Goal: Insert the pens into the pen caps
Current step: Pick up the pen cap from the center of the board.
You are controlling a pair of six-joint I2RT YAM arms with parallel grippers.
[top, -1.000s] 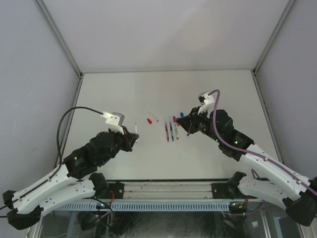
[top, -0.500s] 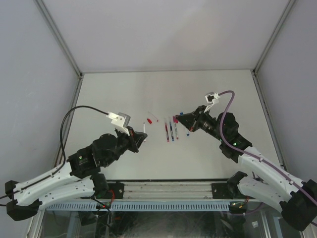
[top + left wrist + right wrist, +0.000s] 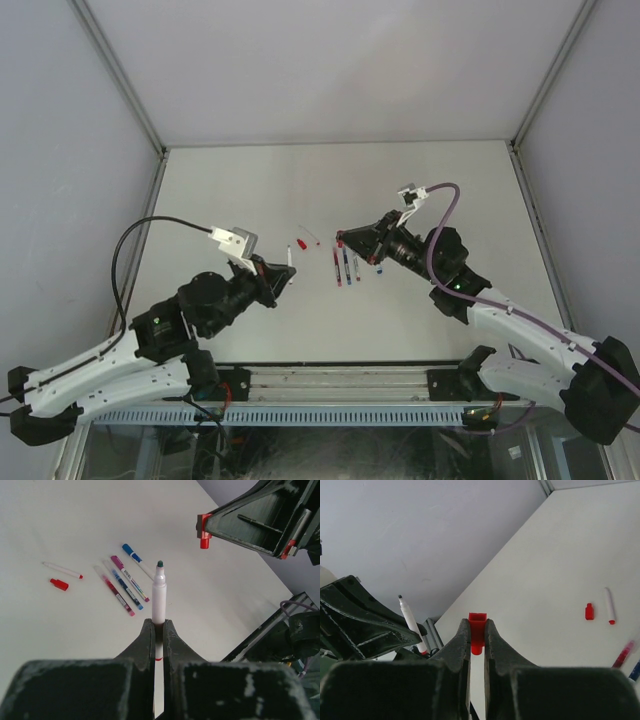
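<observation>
Now both grippers hang mid-table, well apart from every table (image 3: 250, 190) edge. The left gripper (image 3: 157, 626) is clamped on an uncapped pen (image 3: 159, 592), the right gripper (image 3: 477, 627) on a red cap (image 3: 477, 617). Loose pens (image 3: 346, 264) lie on the white surface between the arms; grey walls (image 3: 330, 70) enclose it.

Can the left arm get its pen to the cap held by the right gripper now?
Probably yes: only open air lies between the pen and the cap, though they are not yet lined up.
</observation>
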